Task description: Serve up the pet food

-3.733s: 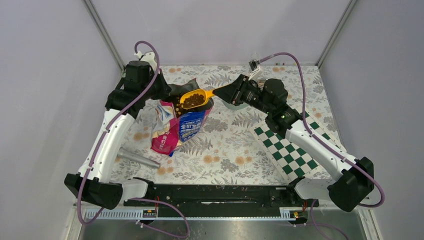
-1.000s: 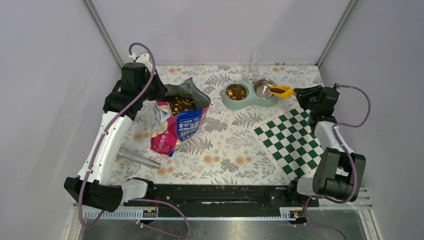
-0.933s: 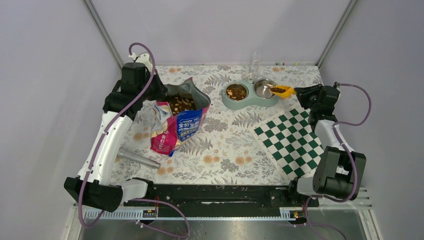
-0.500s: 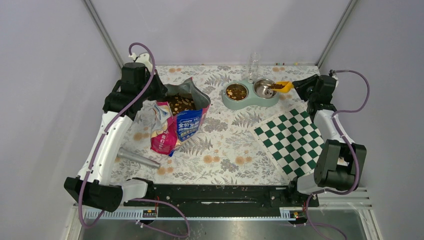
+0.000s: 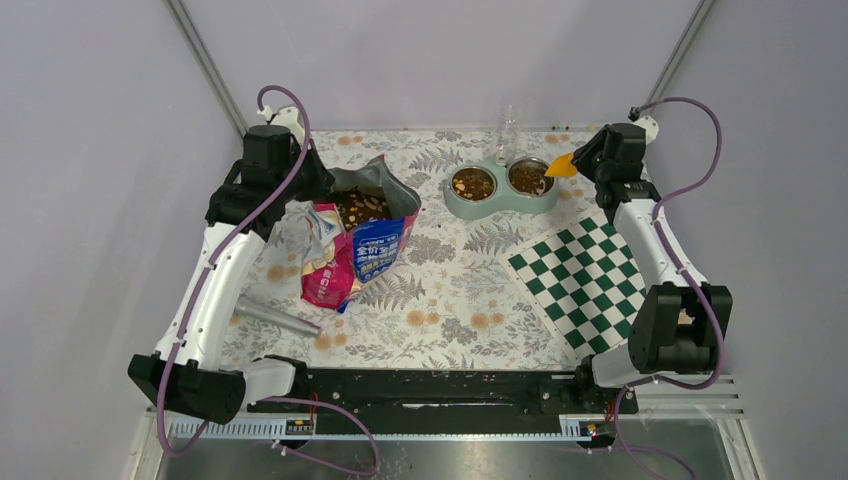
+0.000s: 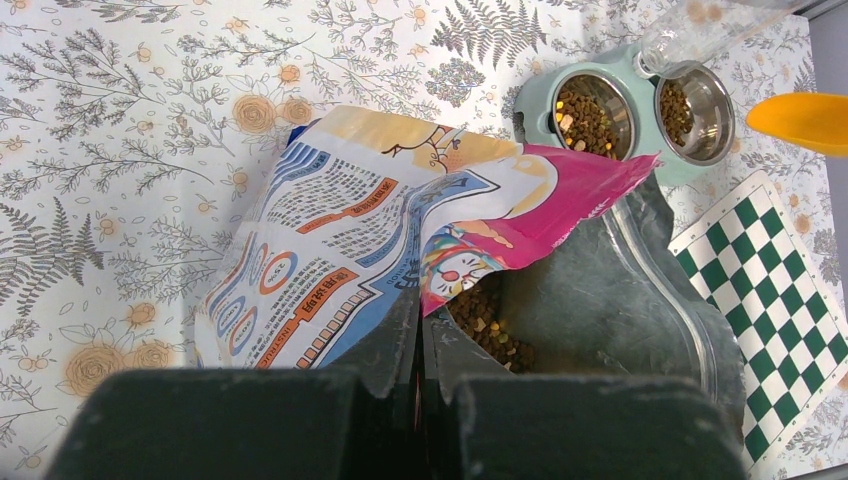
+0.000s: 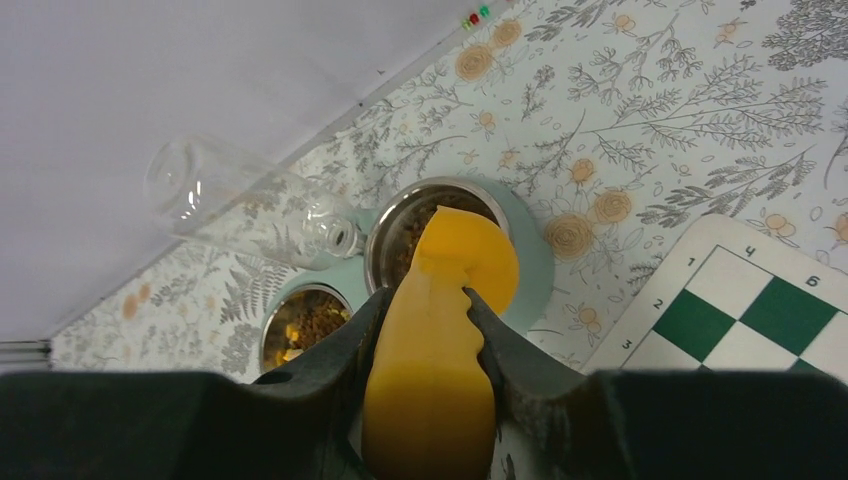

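Observation:
My right gripper [image 5: 583, 160] [image 7: 426, 312] is shut on the handle of the orange scoop [image 5: 560, 166] [image 7: 445, 330], tipped bowl-down over the right steel bowl [image 5: 529, 177] [image 7: 398, 238] of the mint double feeder [image 5: 500, 199]. Pet food [image 5: 526, 179] lies in that bowl and in the left bowl [image 5: 472, 184] [image 7: 300, 322]. My left gripper [image 5: 308, 192] [image 6: 419, 330] is shut on the rim of the open blue-white-magenta bag [image 5: 358, 243] [image 6: 340, 220], holding its mouth open. More pet food [image 6: 492, 322] fills the bag.
A clear bottle [image 5: 508, 128] [image 7: 240, 205] stands at the feeder's back. A green-white chequered mat [image 5: 585, 280] lies at the right. A grey metal cylinder [image 5: 276, 317] lies at the front left. Walls enclose the floral table [image 5: 450, 300].
My right gripper has carried the filled scoop from the bag to the feeder's right bowl, then lowered and tipped it; kibble now lies in that bowl. The left arm has not moved.

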